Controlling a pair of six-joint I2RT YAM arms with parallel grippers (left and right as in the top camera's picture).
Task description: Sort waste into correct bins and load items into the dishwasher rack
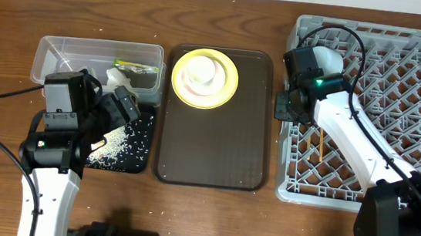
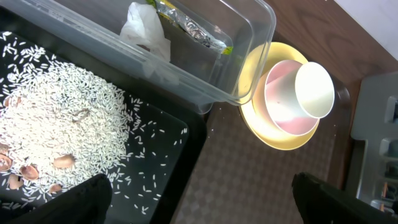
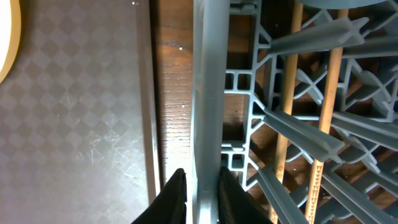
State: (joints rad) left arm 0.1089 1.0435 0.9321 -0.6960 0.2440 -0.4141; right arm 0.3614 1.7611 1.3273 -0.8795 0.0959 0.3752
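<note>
The trash looked sorted, and the chopsticks [image 1: 322,142] lay in the dishwasher rack [image 1: 287,166]. The yellow plate [image 1: 230,79] and white cup [image 2: 314,89] sat on the brown tray [image 1: 211,149]. Next, I think, the rack needed moving. The right fingers [image 1: 285,106] pinched the rack's side wall. The left fingers [image 1: 125,104] were wide open and empty, above the black tray [image 1: 144,149].

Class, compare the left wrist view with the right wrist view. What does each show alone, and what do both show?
Only left wrist: rice in the black tray, the clear tub holding tissue and wrapper, a bowl and white cup. Only right wrist: chopsticks among pegs, the right gripper astride the dishwasher rack wall. Both: brown tray, yellow plate, a bit of rack.
</note>
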